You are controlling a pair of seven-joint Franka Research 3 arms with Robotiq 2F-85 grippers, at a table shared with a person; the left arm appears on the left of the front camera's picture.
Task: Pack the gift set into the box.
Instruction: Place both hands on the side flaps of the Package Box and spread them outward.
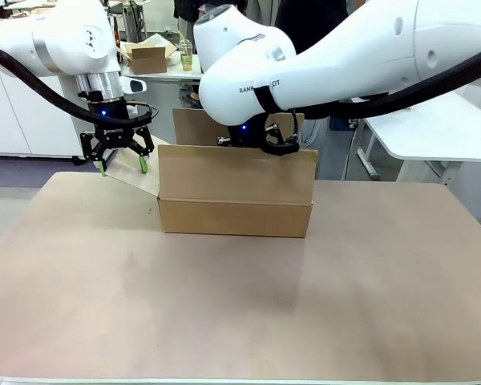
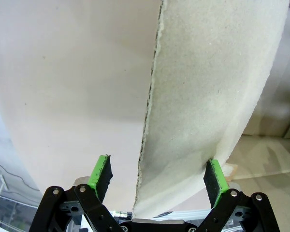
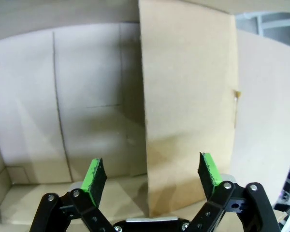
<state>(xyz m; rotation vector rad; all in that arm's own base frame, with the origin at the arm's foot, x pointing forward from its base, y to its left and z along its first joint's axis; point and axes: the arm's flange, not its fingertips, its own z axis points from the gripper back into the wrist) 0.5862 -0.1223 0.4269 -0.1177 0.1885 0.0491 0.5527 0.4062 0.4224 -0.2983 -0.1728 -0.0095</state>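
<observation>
I've got the box (image 1: 235, 215) center frame, flaps up. L gripper (image 1: 122, 164) spread wide astride the side flap (image 2: 208, 87), no pinch. R gripper (image 3: 152, 175) wide too, looking into the box interior. Cardboard's prob light, flaps bendy, so I'd grip near the fold.

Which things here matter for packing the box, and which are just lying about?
For the job: box, side flap, left gripper, right gripper.
Lying about: small carton, cup, white desk.
</observation>
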